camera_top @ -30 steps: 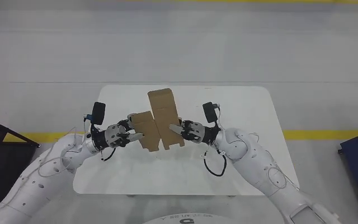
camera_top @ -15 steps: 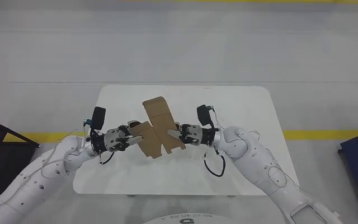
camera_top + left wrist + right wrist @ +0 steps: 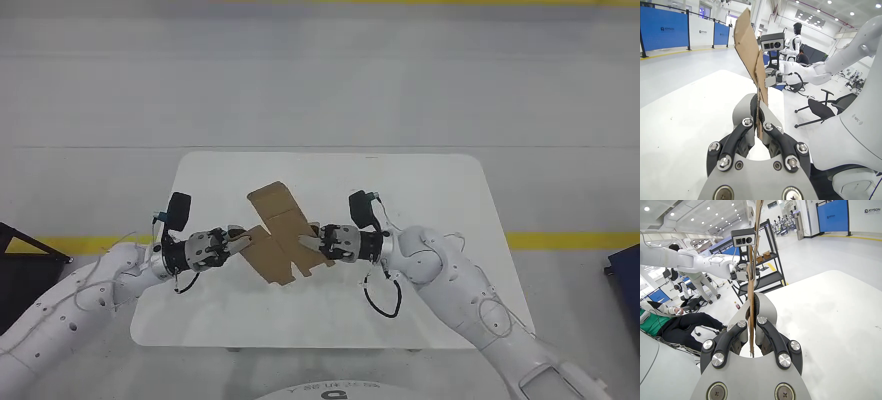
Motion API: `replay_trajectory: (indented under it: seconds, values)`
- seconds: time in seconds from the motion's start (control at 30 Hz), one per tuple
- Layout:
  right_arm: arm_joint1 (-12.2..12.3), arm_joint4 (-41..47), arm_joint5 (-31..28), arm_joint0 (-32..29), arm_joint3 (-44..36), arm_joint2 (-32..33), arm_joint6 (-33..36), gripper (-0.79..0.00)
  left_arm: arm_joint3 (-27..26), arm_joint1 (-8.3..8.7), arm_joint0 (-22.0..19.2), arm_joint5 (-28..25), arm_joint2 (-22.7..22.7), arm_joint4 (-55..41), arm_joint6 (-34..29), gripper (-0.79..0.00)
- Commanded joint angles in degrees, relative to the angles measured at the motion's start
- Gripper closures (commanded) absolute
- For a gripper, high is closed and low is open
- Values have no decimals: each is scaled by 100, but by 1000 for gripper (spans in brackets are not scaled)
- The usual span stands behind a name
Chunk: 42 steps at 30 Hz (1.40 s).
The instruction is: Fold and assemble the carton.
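The left gripper [image 3: 758,106] is closed onto the left edge of the carton [image 3: 283,233], a flat brown cardboard blank. The board is pinched between its two pale fingers [image 3: 772,118], and only the thickness of the cardboard is left between them. The right gripper [image 3: 752,307] is clamped in the same way on the opposite edge of the blank, with both faces of the board pressed by its fingers. From each wrist the blank is seen edge-on, rising out of the grip, and the other arm's gripper is seen holding its far side.

From above, the carton is held between the two grippers over the near middle part of the white table [image 3: 430,200], one gripper at each side. The blank is turned askew: its longer panel is pointed away from the robot and toward the left, while shorter flaps with a notch between them are directed toward the table's near edge. It appears to be lifted off the tabletop, though contact at its lower edge cannot be ruled out.

Farther off, the table's rounded far corners are set against a grey floor [image 3: 320,80], which is crossed at either side of the table by a yellow line [image 3: 570,240].
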Motion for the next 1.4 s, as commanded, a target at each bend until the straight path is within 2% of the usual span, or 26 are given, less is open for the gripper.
replay_trajectory:
  seconds: [0.0, 0.03, 0.07, 0.1, 0.27, 0.4, 0.6, 0.73, 0.9, 1.37]
  values:
    - [-2, -56, 9, -17, -13, 14, -51, 0, -2, 6, -79, 0, 81, -201, -239, 0]
    - [-3, -74, 12, -27, -17, 21, -86, 0, -6, 8, -109, 0, 107, -294, -311, 0]
    - [-7, -73, 7, -40, -22, 29, -146, -305, 19, 13, -133, 0, 122, -381, -374, 0]
    - [-9, -77, 1, -47, -21, 35, -189, -785, 51, 17, -159, 0, 116, -460, -420, 0]
    - [-14, -46, -11, -68, 4, 103, -348, -785, 280, 13, -181, 0, -65, -759, -341, 0]
    - [-11, 85, -8, -143, -2, 254, -657, -785, 343, -3, -92, 176, -312, -487, -111, 0]
    - [-91, -76, 493, -156, -111, 268, -1179, -785, 9, -11, 188, 984, -555, 371, -72, 0]
    - [-186, -440, 929, -74, -92, 39, -1336, -785, -166, 0, 340, 1141, -718, 527, -101, 0]
    - [-275, -655, 1171, 40, -9, -162, -1417, -785, -305, 18, 492, 1150, -939, 582, -159, 0]
    - [-360, -936, 917, 65, -8, -442, -1136, -785, -616, -65, 732, 1458, -1324, 331, -717, 0]
